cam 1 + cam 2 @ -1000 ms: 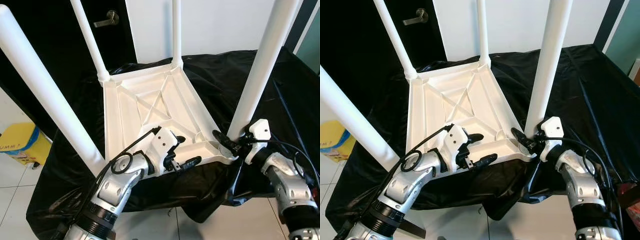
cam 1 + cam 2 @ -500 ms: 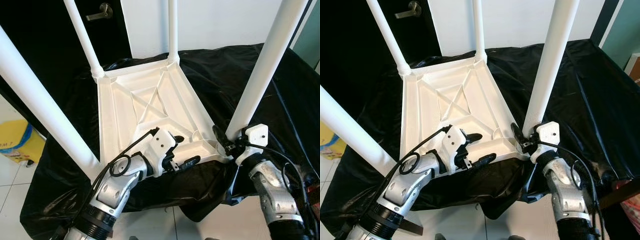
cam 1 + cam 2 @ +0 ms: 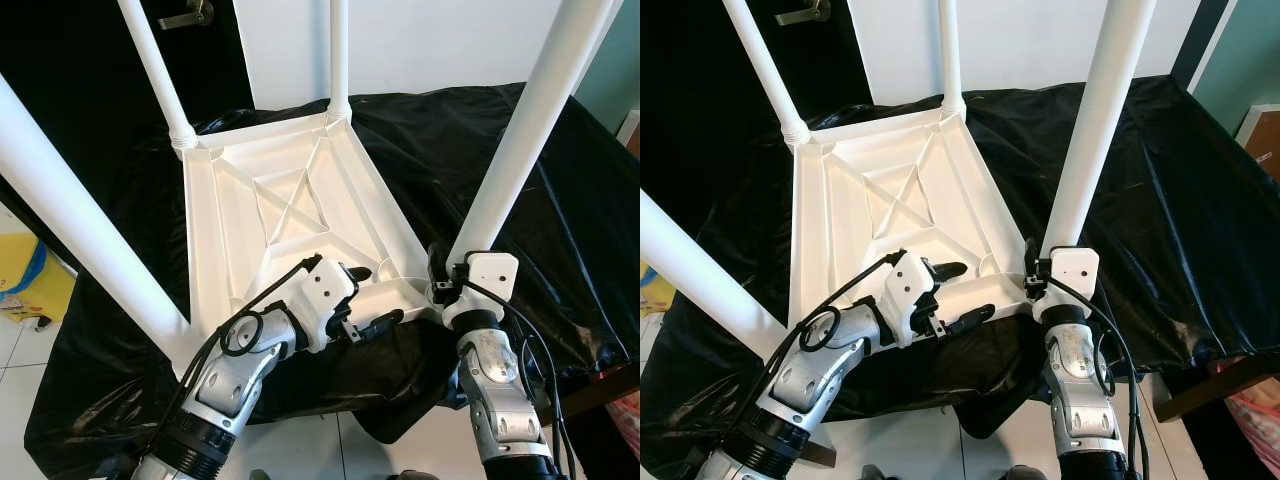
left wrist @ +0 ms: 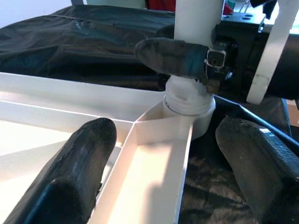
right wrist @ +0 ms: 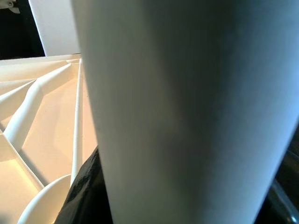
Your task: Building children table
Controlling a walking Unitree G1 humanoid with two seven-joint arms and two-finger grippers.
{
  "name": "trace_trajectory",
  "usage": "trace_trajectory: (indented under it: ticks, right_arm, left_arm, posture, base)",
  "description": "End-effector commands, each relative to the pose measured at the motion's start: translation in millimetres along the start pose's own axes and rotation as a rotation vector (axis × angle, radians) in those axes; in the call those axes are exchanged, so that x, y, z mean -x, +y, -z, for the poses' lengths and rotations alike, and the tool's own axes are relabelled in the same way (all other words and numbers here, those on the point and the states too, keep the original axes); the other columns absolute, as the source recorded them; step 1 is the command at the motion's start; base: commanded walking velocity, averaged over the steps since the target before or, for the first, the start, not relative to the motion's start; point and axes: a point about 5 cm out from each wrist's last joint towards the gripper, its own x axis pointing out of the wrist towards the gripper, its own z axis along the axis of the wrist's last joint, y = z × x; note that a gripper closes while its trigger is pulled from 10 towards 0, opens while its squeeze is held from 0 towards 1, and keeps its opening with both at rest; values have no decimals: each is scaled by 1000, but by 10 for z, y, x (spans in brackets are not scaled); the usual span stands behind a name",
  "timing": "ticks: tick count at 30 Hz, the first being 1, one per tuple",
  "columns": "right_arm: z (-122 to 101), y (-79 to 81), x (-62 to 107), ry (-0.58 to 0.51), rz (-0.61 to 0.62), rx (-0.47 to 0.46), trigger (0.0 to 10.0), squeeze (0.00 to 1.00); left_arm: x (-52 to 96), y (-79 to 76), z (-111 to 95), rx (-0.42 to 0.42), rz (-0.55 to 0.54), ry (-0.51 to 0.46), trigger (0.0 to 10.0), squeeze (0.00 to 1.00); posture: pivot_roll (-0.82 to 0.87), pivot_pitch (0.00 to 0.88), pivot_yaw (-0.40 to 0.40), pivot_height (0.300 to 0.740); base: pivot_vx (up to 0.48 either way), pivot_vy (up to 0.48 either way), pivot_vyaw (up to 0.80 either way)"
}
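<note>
A white children's table (image 3: 200, 250) lies upside down on black sheeting, its four legs pointing up. My left gripper (image 3: 372, 297) is open at the near rim, one finger inside the underside and the other outside; the left wrist view has the rim rib (image 4: 154, 154) running between its fingers (image 4: 70, 172). My right gripper (image 3: 440, 278) is shut on the base of the near right leg (image 3: 520, 140), just above the socket (image 4: 189, 100). That leg (image 5: 187, 102) is pressed close in the right wrist view, with a black finger (image 5: 86, 186) against it.
Black plastic sheeting (image 3: 480, 130) covers the surface under the table. A dark door with a lever handle (image 3: 185, 17) stands behind, and a yellow object (image 3: 20, 270) sits on the tiled floor at the left. The near left leg (image 3: 80, 230) rises close beside my left arm.
The camera has shifted. My right arm has swung in from the right and now stands straight before the near right leg, still at its base. The left gripper has stayed at the rim.
</note>
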Motion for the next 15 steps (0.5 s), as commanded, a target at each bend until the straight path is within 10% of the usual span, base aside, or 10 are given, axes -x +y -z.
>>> trace_trajectory:
  ticks: [1, 6, 7, 11, 12, 15]
  right_arm:
    - [359, -23, 124, 200, 41, 16, 10000, 0]
    - [354, -25, 103, 192, 46, 34, 10000, 0]
    - [336, -23, 94, 184, 45, 41, 10000, 380]
    - [317, -21, 86, 174, 42, 37, 10000, 455]
    - [297, -20, 78, 166, 38, 38, 10000, 1000]
    - [259, -15, 56, 141, 20, 40, 10000, 1000]
  left_arm:
    - [-7, 57, 27, -10, -98, 14, 10000, 0]
    - [-15, 81, 18, 11, -94, 17, 10000, 0]
    - [-14, 89, 25, 21, -89, 19, 10000, 0]
    - [-16, 89, 31, 26, -86, 21, 10000, 0]
    - [-21, 84, 35, 29, -84, 20, 10000, 0]
    - [-30, 97, 39, 38, -88, 21, 10000, 0]
  posture:
    - [-96, 69, 31, 740]
    - [-100, 60, 27, 740]
    - [-103, 60, 26, 740]
    - [-103, 56, 23, 740]
    - [-104, 56, 23, 740]
    - [-108, 54, 21, 740]
  base:
    - [0, 0, 0]
    - [0, 0, 0]
    - [0, 0, 0]
    - [0, 0, 0]
    - [0, 0, 0]
    - [0, 0, 0]
